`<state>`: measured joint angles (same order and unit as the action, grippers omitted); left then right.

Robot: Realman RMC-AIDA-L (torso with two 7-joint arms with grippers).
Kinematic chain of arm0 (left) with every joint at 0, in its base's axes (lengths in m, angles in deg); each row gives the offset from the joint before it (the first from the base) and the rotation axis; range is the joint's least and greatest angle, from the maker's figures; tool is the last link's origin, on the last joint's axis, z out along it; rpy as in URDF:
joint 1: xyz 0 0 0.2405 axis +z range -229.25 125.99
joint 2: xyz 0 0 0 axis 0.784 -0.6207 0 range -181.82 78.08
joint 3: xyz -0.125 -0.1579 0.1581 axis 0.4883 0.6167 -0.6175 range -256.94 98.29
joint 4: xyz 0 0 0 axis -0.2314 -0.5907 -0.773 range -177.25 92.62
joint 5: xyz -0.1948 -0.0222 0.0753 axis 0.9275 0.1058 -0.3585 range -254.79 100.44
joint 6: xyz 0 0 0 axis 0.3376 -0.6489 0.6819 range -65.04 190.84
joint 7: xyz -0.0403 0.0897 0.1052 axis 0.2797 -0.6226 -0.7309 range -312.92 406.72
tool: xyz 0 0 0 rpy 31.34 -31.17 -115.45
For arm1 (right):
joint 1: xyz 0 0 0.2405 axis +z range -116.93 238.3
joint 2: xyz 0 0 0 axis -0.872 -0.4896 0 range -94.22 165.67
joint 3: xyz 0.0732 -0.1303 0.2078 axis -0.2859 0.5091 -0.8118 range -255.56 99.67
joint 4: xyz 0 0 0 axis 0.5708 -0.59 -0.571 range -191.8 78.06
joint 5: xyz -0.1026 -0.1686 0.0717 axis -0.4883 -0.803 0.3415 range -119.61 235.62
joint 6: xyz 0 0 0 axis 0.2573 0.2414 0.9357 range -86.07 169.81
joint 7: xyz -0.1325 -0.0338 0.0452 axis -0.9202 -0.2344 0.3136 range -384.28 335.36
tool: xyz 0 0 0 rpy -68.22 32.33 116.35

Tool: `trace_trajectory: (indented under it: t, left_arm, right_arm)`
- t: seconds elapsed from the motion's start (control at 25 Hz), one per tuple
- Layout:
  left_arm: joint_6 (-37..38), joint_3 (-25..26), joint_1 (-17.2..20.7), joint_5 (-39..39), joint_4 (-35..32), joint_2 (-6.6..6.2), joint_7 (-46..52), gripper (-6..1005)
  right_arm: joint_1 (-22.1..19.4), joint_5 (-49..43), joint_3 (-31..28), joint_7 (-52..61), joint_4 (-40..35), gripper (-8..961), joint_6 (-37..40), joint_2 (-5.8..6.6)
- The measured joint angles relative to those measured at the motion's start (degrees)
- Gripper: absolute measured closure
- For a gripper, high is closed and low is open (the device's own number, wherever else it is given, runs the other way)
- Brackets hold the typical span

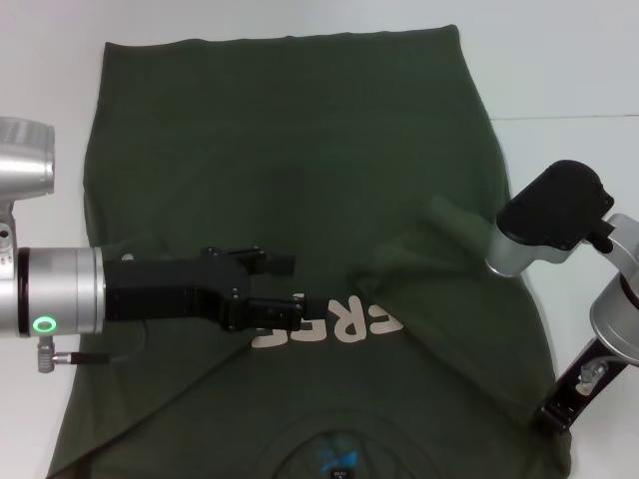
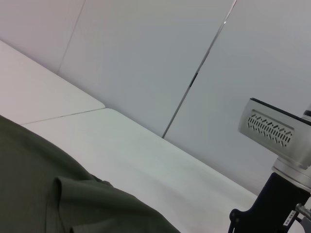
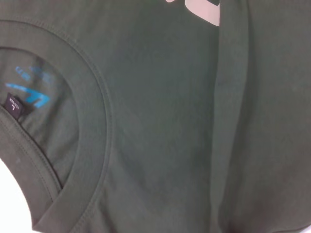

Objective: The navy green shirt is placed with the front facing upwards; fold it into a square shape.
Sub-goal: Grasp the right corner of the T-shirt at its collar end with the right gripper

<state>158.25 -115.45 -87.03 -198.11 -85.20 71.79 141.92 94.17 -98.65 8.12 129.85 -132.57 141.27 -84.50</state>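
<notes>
The navy green shirt [image 1: 300, 150] lies spread front up on the white table, collar toward me. Its pale letters [image 1: 364, 324] are partly covered, and the blue collar label [image 1: 337, 461] is at the bottom edge. My left gripper [image 1: 290, 289] reaches in from the left and hovers over the chest letters, open with nothing between its fingers. A sleeve fold [image 1: 439, 215] lies turned inward on the right side. My right gripper [image 1: 561, 399] hangs low at the shirt's right edge. The right wrist view looks down on the shirt [image 3: 160, 121], its collar [image 3: 92, 126] and its label [image 3: 29, 94].
The white table [image 1: 569, 80] shows bare beyond the shirt at the back right. In the left wrist view, a raised fold of the shirt [image 2: 73, 194] lies on the table [image 2: 146, 145], with the right arm [image 2: 272, 128] farther off and a wall behind.
</notes>
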Motion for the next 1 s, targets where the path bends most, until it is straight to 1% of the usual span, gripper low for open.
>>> trace_trajectory:
  t: [0.28,0.48,0.6,0.76,0.84,0.88,1.0]
  left_arm:
    - [0.0,0.0,0.0,0.0,0.0,0.00,0.0,47]
    - [0.0,0.0,0.0,0.0,0.0,0.00,0.0,47]
    - [0.0,0.0,0.0,0.3,0.0,0.00,0.0,47]
    - [0.0,0.0,0.0,1.1,0.2,0.05,0.2,47]
    - [0.0,0.0,0.3,1.1,0.2,0.07,0.3,47]
    - [0.1,0.0,0.6,1.4,0.2,0.12,0.4,47]
    - [0.3,0.0,1.1,2.2,0.2,0.12,0.5,48]
  right_arm:
    - [-0.5,0.0,0.0,0.0,0.0,695,-0.1,0.00]
    - [-1.0,0.0,-0.1,-0.3,-0.3,916,-0.1,0.02]
    - [-1.4,0.0,-0.3,-0.6,-0.8,919,0.2,0.10]
    - [-3.2,0.0,-1.0,-1.2,-3.2,923,0.9,0.32]
    - [-4.3,0.0,-2.5,-1.8,-4.2,923,1.1,0.41]
    - [-5.5,-0.1,-4.4,-2.6,-4.6,923,1.3,0.44]
    - [-6.6,0.0,-5.7,-3.2,-4.8,922,1.3,0.44]
